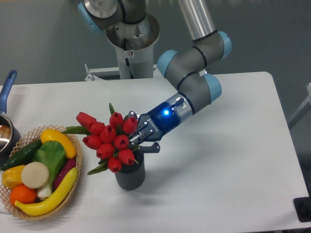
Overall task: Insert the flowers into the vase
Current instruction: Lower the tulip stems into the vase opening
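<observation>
White worktop (223, 160) against a grey wall. Tool (140, 137) grips the flowers (109, 138) at the stems, buds leaning left over the vase (130, 175), which stands upright near the front edge. Wicker basket (73, 189) of produce lies left; a pan (6, 131) sits at the far left.

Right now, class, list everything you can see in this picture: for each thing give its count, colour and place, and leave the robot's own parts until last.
flowers: one bunch, red tulip buds with green leaves, over the vase mouth at table centre-left.
vase: one, dark grey, ribbed, upright on the table beneath the bunch.
wicker basket: one, tan, left edge of the table, full of colourful fruit and vegetables.
pot: one, dark with a blue handle, far left, partly cut off.
table: one, white.
pedestal: one, shiny metal, behind the table.
gripper: one, black, at the bunch; fingers nearly closed around the stems.
arm: one, grey with blue joints.
</observation>
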You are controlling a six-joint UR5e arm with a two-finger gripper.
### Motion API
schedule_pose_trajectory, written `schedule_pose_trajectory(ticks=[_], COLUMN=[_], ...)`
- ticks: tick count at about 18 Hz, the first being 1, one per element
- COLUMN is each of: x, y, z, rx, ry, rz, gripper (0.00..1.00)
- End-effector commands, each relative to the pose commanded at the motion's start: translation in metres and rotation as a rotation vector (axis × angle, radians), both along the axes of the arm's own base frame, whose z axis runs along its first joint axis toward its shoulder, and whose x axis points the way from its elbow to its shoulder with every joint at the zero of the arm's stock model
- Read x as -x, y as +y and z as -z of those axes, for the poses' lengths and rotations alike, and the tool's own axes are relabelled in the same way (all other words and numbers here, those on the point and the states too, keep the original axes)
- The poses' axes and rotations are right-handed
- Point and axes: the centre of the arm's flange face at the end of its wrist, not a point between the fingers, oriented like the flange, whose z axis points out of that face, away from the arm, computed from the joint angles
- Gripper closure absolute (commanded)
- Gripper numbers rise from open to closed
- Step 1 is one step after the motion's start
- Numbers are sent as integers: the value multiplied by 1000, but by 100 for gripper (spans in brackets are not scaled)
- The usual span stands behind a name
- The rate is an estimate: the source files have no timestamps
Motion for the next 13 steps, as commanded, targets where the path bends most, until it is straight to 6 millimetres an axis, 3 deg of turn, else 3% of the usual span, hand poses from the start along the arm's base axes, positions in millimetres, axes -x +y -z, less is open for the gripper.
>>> schedule_pose_trajectory(ticks=[7,13], x=[0,2], y=[0,0], z=[9,10], rx=[-3,-8], ry=[12,20], rz=[2,1], gripper=[80,65])
